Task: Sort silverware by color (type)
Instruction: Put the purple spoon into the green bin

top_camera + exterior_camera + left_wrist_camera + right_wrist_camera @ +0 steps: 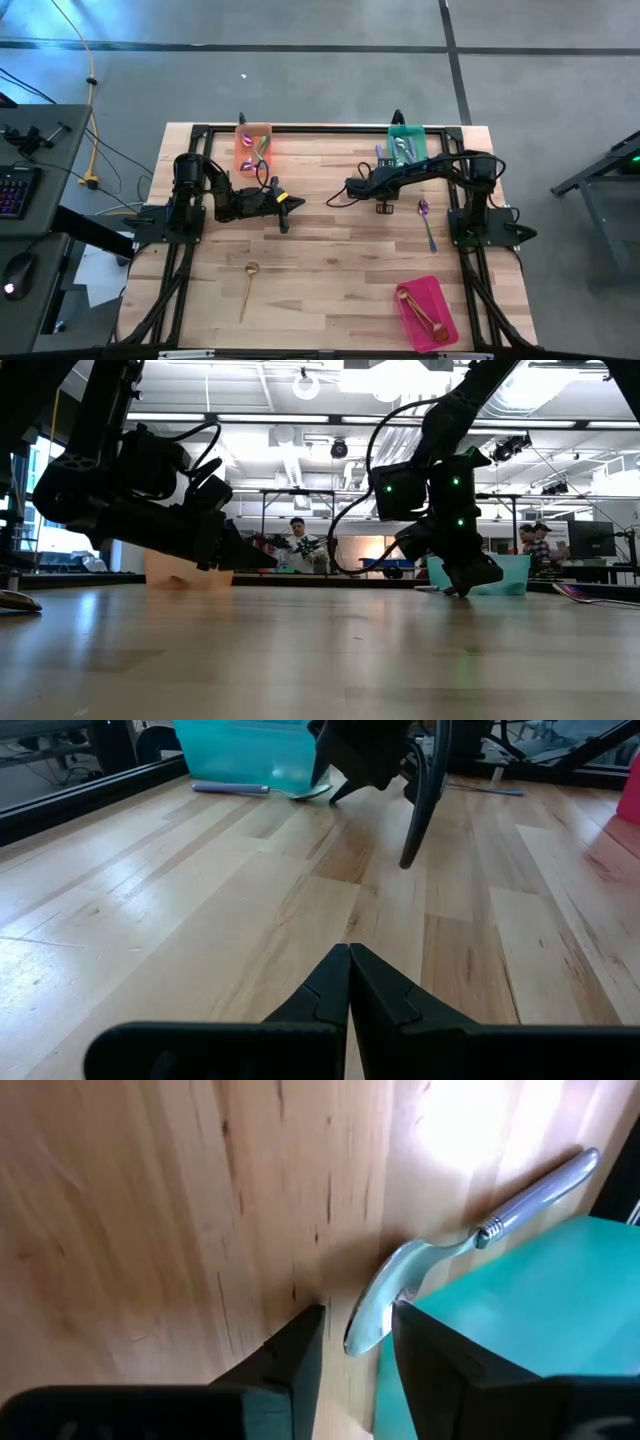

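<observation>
A silver spoon with a lavender handle lies on the table against the teal tray's outer wall. It also shows in the left wrist view as the lavender spoon. My right gripper is open and points down, one finger on each side of the spoon's bowl. In the high view, the right gripper is at the tray's near left corner. My left gripper is shut and empty, low over mid-table. A gold spoon and an iridescent spoon lie loose on the wood. My right gripper comes from above with its fingers astride the tip of the spoon's bowl, which lies on the table. There is a gap on one side. Whether the finger next to the tray touches the bowl, I cannot tell.
The orange tray at the far left holds iridescent spoons. The teal tray holds lavender-handled ones, and the pink tray at the near right holds gold ones. Bare wood lies between the arms. People are in the room beyond the table.
</observation>
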Robot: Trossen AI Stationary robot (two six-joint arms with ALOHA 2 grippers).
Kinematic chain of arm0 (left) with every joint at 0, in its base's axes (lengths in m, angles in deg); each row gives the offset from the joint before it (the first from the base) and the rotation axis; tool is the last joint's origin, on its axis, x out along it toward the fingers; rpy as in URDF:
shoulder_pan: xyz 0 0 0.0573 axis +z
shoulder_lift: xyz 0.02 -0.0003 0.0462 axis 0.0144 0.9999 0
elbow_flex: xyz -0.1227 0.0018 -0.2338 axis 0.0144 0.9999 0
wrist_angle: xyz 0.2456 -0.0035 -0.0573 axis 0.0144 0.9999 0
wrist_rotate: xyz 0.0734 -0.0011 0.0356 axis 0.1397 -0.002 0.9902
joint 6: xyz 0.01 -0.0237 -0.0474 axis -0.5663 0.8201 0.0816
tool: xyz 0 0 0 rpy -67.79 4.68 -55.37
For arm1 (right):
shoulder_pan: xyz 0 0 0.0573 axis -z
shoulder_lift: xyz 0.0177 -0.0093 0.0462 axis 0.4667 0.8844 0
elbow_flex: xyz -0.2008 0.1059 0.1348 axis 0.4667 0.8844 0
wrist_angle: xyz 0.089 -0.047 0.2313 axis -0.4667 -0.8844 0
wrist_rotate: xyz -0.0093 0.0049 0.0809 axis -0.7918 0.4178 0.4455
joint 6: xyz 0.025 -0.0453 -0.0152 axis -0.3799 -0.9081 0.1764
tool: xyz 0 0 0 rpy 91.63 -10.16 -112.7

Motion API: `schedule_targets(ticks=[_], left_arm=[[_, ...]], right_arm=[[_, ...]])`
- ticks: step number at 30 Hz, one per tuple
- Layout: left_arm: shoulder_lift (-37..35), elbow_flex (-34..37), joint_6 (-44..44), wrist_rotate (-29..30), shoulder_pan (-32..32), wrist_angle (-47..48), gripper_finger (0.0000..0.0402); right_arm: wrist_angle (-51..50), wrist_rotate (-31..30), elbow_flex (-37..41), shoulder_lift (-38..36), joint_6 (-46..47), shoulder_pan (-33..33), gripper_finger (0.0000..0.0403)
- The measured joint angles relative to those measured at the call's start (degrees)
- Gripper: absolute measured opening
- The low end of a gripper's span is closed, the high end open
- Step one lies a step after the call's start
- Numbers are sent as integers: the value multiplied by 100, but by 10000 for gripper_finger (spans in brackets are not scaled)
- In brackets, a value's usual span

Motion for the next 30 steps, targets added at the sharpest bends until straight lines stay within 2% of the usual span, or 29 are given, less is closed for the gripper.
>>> schedule_targets(ticks=[9,13,19,30], left_arm=[[0,0,0,2,0,0,0],[0,0,0,2,0,0,0],[0,0,2,2,0,2,0],[0,0,2,2,-2,-2,0]], right_arm=[[146,-54,15,-9,103,69,117],[222,8,15,-9,91,119,87],[235,195,15,-11,120,118,9],[-27,407,-424,-204,314,-132,2]])
